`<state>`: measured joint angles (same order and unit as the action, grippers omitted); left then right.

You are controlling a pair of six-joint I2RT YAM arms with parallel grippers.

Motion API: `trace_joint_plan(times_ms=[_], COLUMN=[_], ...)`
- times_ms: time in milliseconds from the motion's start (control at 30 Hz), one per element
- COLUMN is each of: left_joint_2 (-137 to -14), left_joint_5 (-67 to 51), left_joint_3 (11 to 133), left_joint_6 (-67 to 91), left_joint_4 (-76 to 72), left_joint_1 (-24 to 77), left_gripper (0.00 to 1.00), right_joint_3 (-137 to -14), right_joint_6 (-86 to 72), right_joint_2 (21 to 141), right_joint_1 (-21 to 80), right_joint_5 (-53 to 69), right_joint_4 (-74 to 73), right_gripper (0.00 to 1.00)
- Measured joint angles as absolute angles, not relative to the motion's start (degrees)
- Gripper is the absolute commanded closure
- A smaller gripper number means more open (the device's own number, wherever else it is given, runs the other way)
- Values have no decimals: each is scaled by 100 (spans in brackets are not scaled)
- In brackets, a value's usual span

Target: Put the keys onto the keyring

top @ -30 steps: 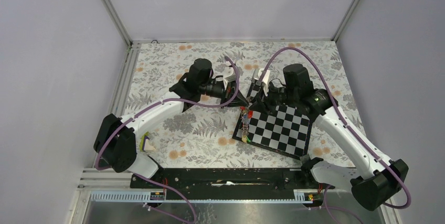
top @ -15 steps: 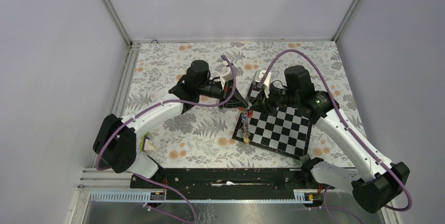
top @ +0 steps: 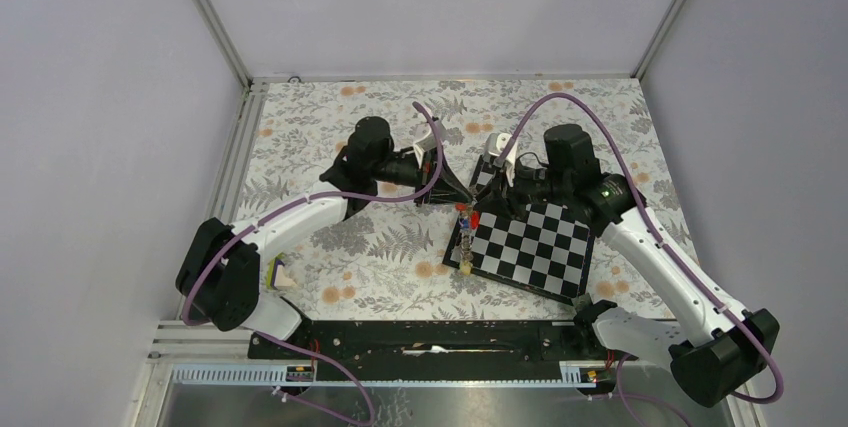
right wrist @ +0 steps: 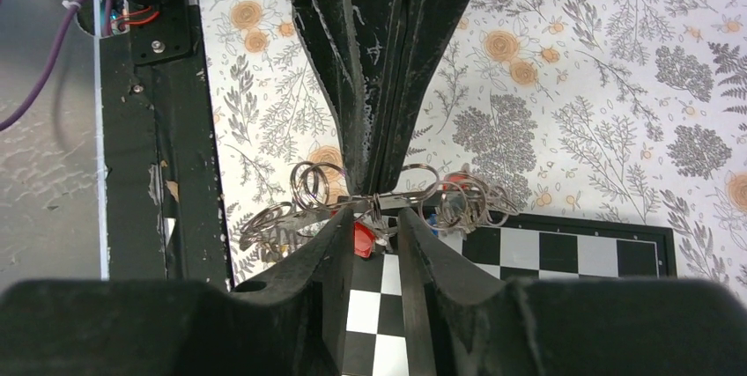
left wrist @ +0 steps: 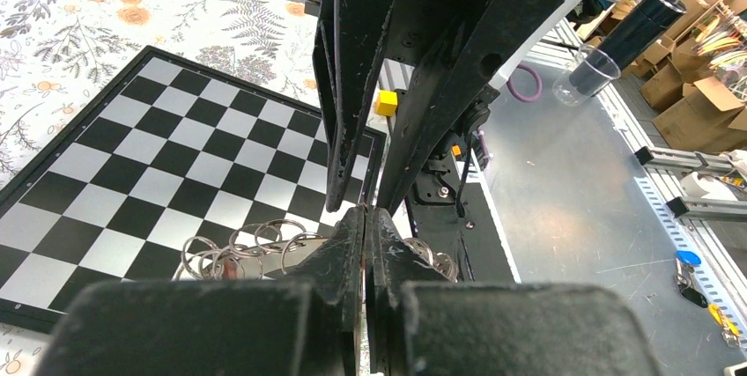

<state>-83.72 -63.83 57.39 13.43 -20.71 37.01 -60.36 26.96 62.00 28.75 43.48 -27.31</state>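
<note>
Keys (top: 464,237): a bunch with red, blue and yellow heads runs in a line along the left edge of the chessboard (top: 535,247), from your gripper tips toward the arm bases.
Keyring (right wrist: 379,201): a thin metal wire threading silver loops, right where both grippers meet; its full shape is hidden.
Your left gripper (left wrist: 366,214): fingers pressed together, tips at the loops; you cannot tell what sits between them.
Your right gripper (right wrist: 374,217): fingers flank the loops and one red head with a narrow gap; you cannot tell if it pinches.
Desk (top: 340,137): floral-patterned, carrying the chessboard.
</note>
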Motion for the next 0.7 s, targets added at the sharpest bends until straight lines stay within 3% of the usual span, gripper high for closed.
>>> trace_joint_plan(times_ms=[500,700], left_joint_2=[-8370,-8370], left_joint_5=[-6412,-6447], left_joint_3=[5570,5553], left_joint_6=[1658,1750], left_joint_4=[-2453,-2587], left_joint_1=[3684,3675], left_gripper=[100,100], right_joint_3=[-5975,-5970], right_joint_6=[2576,2576], right_joint_2=[6305,6309], right_joint_1=[2869,2869], right_joint_5=[4521,4584], right_joint_4=[-2617,-2598], right_gripper=[87,100])
